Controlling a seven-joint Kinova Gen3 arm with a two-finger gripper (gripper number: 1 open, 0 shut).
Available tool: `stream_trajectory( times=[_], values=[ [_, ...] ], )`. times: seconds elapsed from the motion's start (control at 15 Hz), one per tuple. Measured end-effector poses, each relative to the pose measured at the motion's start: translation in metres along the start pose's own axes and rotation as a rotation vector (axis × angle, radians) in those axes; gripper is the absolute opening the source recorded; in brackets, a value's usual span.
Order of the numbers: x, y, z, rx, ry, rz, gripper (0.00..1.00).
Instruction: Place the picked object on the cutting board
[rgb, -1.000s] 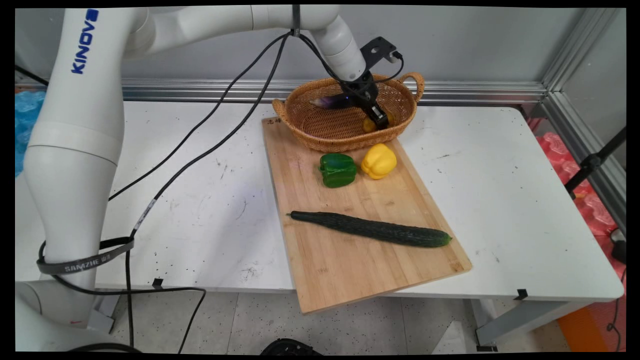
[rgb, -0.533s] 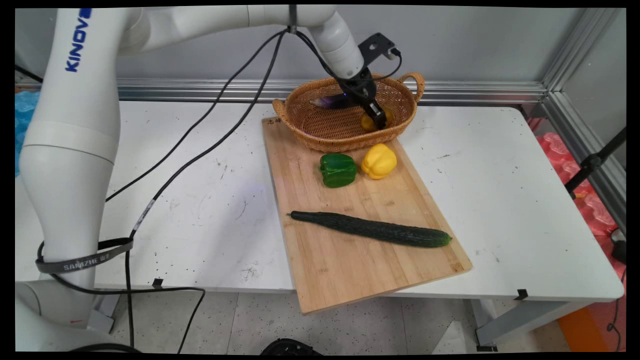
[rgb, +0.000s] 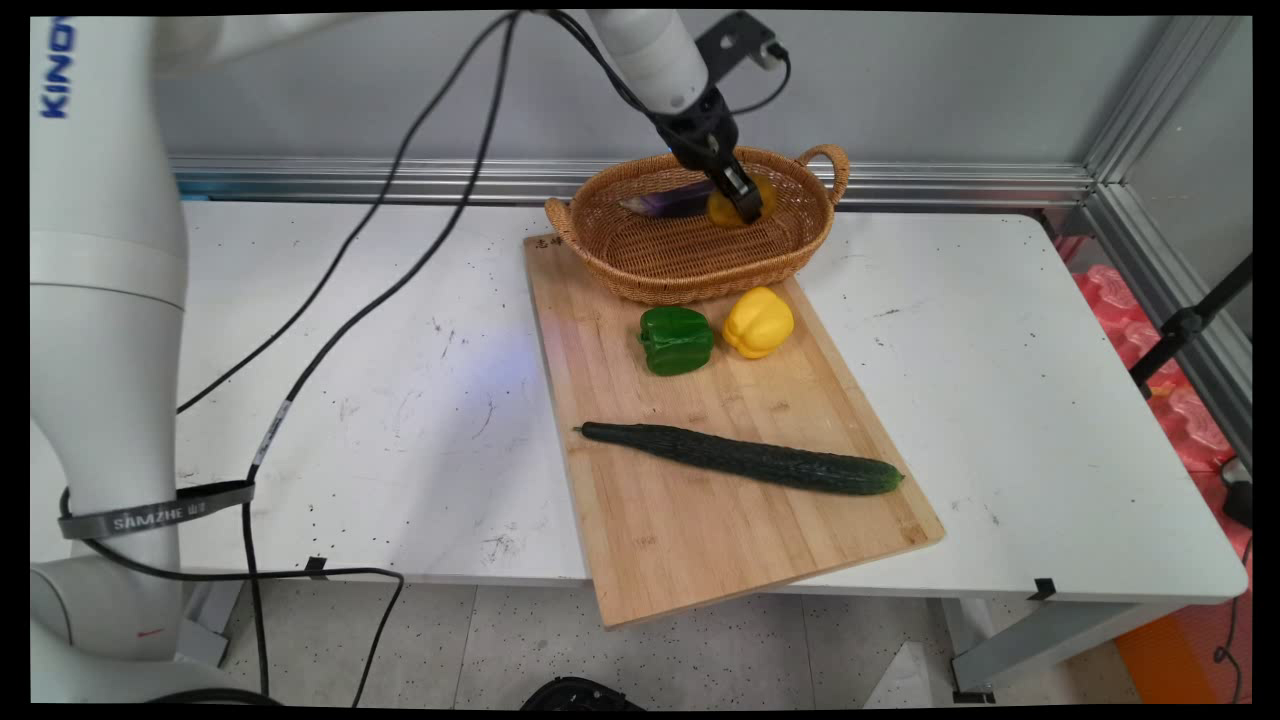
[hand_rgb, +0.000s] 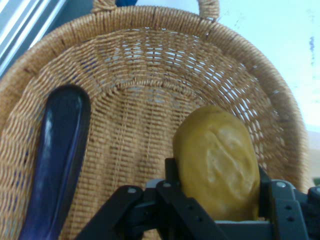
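Note:
My gripper is shut on a yellow potato and holds it lifted above the floor of a wicker basket at the back of the table. A purple eggplant lies in the basket, to the left of the potato. In the hand view the potato sits between the two fingers and the fingertips show on either side of it.
A wooden cutting board runs from the basket to the table's near edge. On it lie a green pepper, a yellow pepper and a long cucumber. Black cables hang over the table's left half.
The gripper has risen inside the basket with the yellow potato in it, moving up and slightly back. The peppers, cucumber and eggplant have not moved.

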Motion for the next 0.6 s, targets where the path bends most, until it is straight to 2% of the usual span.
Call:
stream_trajectory(
  times=[0.4,0.6],
  values=[
    [-0.021,0.036,-0.079,0.022,-0.002,-0.047,0.0],
    [-0.033,0.054,-0.103,0.019,-0.009,-0.064,0.0]
  ],
)
